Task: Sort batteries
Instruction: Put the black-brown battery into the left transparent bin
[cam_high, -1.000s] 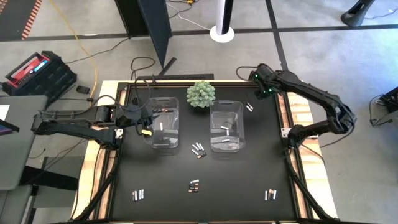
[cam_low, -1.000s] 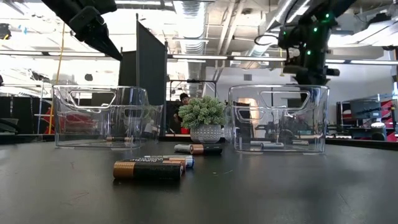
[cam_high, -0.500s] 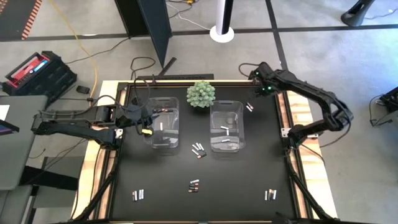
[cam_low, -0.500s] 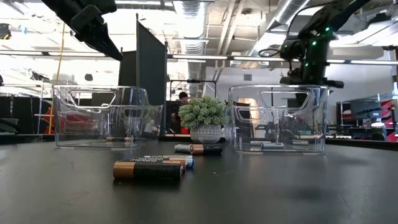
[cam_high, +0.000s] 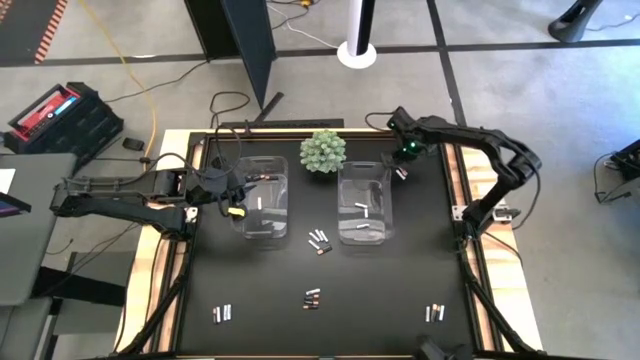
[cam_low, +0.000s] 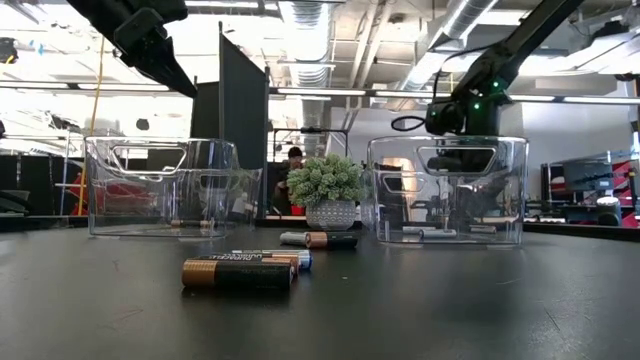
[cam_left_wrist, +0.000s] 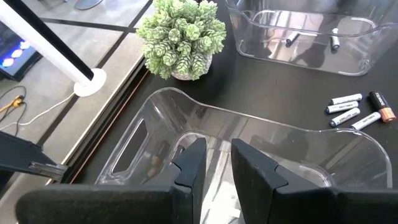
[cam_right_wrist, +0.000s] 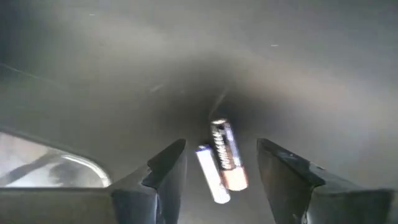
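Observation:
Two batteries lie side by side on the black table to the right of the right clear bin (cam_high: 363, 203): a dark one with a copper end (cam_right_wrist: 225, 155) and a pale one (cam_right_wrist: 210, 169). My right gripper (cam_right_wrist: 221, 146) hangs open just above them, pointing down, one finger on either side, touching neither. My left gripper (cam_left_wrist: 214, 168) hovers over the left clear bin (cam_high: 263, 197), its fingers a narrow gap apart with nothing between them. Each bin holds a few batteries. More batteries lie in small groups on the table (cam_high: 318, 241), (cam_high: 312, 298), (cam_high: 222, 313), (cam_high: 434, 313).
A green spiky plant in a pot (cam_high: 323, 150) stands at the far edge between the two bins. The right bin's far wall is close beside my right gripper (cam_high: 402, 160). The table's right edge (cam_high: 452, 200) lies a short way beyond the gripper.
My right gripper has come down and toward the table's left, from high over the far right corner to just above the two batteries to the right of the right bin. It has tipped to point more steeply down. My left arm has kept still.

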